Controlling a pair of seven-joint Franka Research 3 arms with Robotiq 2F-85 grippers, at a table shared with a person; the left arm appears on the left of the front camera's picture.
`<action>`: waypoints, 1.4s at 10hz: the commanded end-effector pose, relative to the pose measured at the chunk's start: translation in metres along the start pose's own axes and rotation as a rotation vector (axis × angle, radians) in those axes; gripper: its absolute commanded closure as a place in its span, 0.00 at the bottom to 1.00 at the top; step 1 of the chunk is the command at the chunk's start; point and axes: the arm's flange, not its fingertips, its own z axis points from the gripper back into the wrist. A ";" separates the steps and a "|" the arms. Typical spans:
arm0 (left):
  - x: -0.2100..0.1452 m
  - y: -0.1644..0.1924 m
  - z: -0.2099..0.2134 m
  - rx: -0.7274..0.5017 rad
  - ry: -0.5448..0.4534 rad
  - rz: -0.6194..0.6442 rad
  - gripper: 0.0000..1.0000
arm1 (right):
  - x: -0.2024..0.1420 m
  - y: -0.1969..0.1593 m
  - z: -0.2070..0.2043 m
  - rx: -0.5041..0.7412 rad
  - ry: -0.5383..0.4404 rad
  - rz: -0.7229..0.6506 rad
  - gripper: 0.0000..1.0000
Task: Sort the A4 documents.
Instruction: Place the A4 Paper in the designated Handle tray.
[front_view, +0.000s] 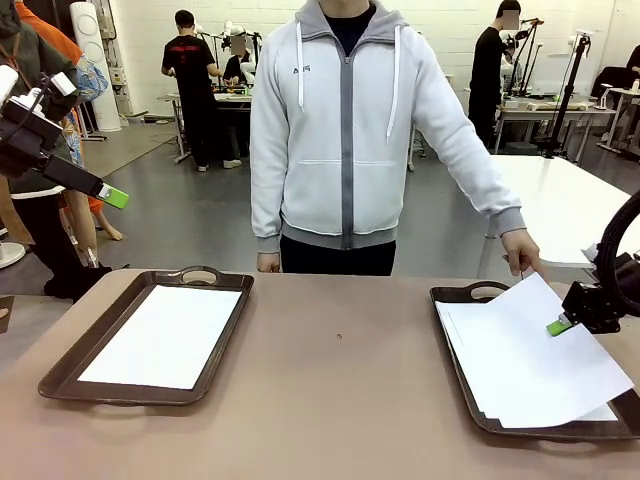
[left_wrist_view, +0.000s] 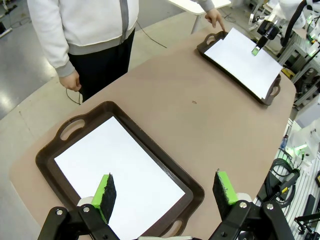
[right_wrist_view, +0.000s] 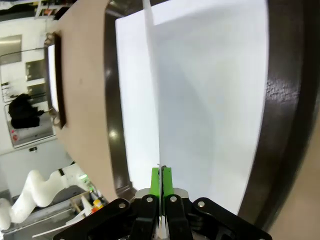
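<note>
On the left, a thin white A4 paper sheet already lies flat in the dark brown handled tray, with the left gripper hanging above it, jaws wide and empty. On the right, the right gripper pinches the top white sheet, lifted askew over the stack in the second brown tray. The person's hand rests at its far corner, so sorting looks only partly done.
</note>
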 end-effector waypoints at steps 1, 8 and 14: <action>0.000 0.000 -0.001 0.008 -0.002 0.000 0.00 | 0.005 0.000 -0.008 -0.050 -0.039 -0.017 0.99; 0.000 0.000 -0.001 0.008 -0.002 0.000 0.00 | 0.017 0.000 -0.022 -0.040 0.006 -0.025 0.99; 0.000 0.000 -0.001 0.008 -0.002 0.000 0.00 | 0.019 -0.007 -0.030 -0.074 -0.004 -0.051 0.99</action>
